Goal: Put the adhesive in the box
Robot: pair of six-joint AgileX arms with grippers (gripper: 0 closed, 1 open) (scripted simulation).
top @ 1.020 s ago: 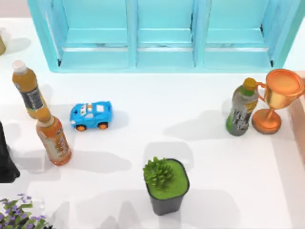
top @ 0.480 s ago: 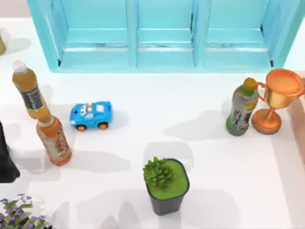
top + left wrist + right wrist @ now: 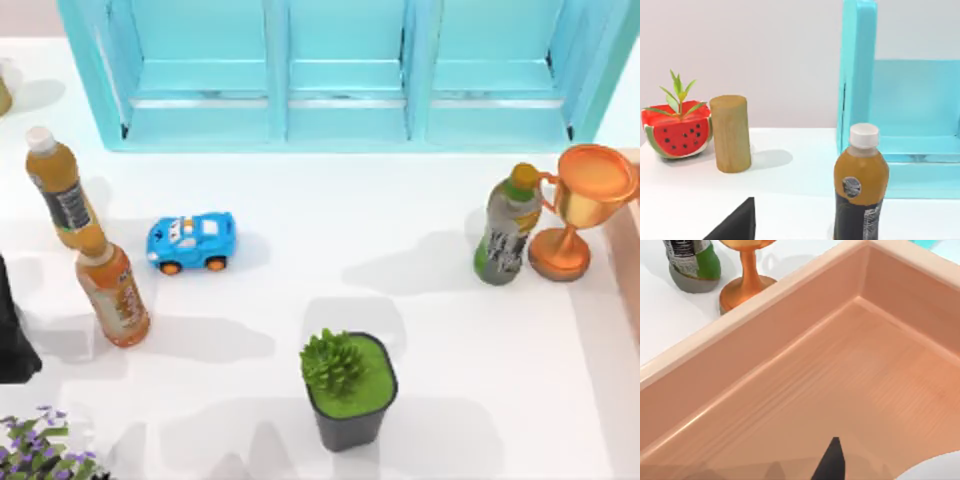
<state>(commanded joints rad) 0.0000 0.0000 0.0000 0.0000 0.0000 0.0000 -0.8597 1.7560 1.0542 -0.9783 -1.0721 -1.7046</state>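
Observation:
The box is a pale wooden tray with a bare floor and low walls; its edge runs along the table's right side in the top view. My right gripper hangs over the box's floor, with a dark tip showing. A white rounded shape sits beside it at the corner of the right wrist view. I cannot tell whether this is the adhesive. My left arm is parked at the table's left edge.
A blue cabinet spans the back. Two orange bottles and a blue toy car stand on the left. A potted plant stands in front, and a green bottle and trophy beside the box.

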